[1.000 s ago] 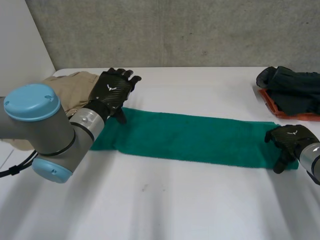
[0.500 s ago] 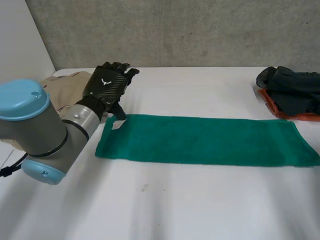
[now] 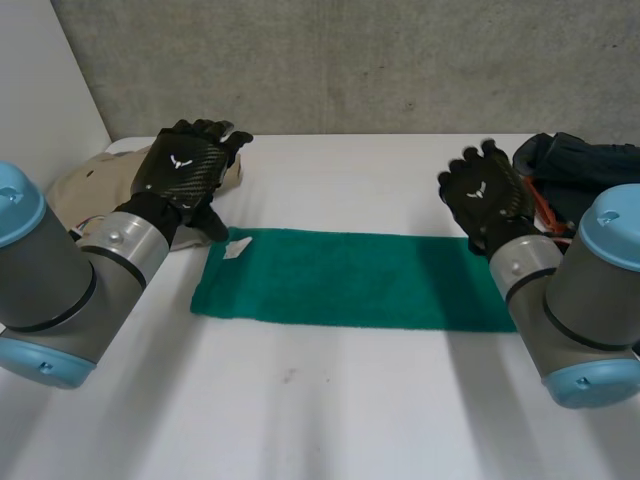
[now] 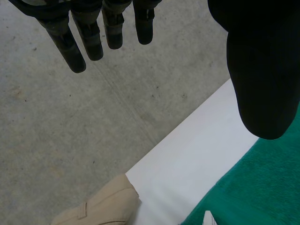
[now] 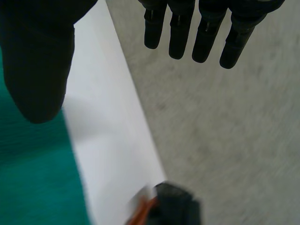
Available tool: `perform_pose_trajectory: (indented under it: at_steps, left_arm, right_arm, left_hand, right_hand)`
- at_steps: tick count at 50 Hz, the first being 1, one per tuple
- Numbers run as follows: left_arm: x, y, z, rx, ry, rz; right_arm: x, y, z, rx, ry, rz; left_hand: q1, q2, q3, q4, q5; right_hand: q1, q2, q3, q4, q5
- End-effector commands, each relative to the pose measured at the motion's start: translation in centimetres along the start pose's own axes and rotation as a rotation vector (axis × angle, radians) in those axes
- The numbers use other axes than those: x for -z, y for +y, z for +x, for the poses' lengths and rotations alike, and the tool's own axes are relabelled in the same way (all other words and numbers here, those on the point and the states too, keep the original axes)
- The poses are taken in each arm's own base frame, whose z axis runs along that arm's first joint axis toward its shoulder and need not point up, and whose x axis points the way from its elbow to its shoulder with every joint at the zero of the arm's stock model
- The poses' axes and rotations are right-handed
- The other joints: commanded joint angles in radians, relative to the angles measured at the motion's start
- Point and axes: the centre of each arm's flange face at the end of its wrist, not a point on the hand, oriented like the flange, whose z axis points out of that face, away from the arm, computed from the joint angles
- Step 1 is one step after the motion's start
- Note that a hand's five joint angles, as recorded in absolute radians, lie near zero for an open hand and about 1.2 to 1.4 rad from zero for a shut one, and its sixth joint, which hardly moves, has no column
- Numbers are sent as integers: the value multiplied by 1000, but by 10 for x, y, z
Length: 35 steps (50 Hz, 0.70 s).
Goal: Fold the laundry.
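Far left, the beige garment (image 3: 85,185) lies untouched. Your left hand (image 3: 188,170) has lifted off the green towel (image 3: 350,280), fingers spread and empty. The towel stays flat mid-bench (image 3: 300,420), a long strip likely awaiting its crosswise fold. Your right hand (image 3: 487,195) has returned, also spread, over the right part. Dark clothes (image 3: 585,165) sit far right, before a concrete wall (image 3: 350,60).

No words or numbers could be read. A small white winged emblem marked the backs of the black left hand (image 3: 185,168) and black right hand (image 3: 487,195). The white tag (image 3: 238,248) at the ten o'clock corner of the long green terry towel (image 3: 350,280) was illegible.
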Motion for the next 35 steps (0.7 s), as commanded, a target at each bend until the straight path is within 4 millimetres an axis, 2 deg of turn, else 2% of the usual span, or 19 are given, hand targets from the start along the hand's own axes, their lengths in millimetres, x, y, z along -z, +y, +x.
perform_pose_trajectory:
  at_steps: [1,7,9,14,22,32,34,35]
  left_arm:
    - [2,2,2,2,5,-6]
    - [3,2,6,3,16,-5]
    - [4,2,7,5,18,-6]
    - [4,4,8,9,22,-13]
    - [5,7,8,17,22,-23]
    - [7,11,11,20,28,-33]
    - [6,12,10,20,27,-34]
    - [6,12,11,20,27,-35]
  right_arm:
    - [13,58,32,-410,-25,-220]
    - [19,87,48,-617,-90,-282]
    - [21,106,60,-637,-81,-325]
    - [26,139,79,-607,-52,-401]
    - [31,175,77,-505,-67,-493]
    - [29,194,73,-450,-69,-513]
    - [26,198,72,-442,-58,-504]
    - [24,201,72,-435,-49,-496]
  left_hand:
    - [-20,-36,-41,-30,-51]
    - [-20,-36,-41,-30,-51]
    - [-20,-36,-41,-30,-51]
    - [-20,-36,-41,-30,-51]
    - [-20,-36,-41,-30,-51]
    - [-20,-36,-41,-30,-51]
    - [-20,-36,-41,-30,-51]
    - [-20,-36,-41,-30,-51]
  right_hand:
    - [-11,-17,-8,-5,22]
    - [74,68,77,80,107]
    - [185,179,188,191,218]
    - [203,198,206,209,236]
    - [203,198,206,209,236]
    - [259,253,262,265,292]
    - [414,408,417,420,447]
    - [740,734,743,746,773]
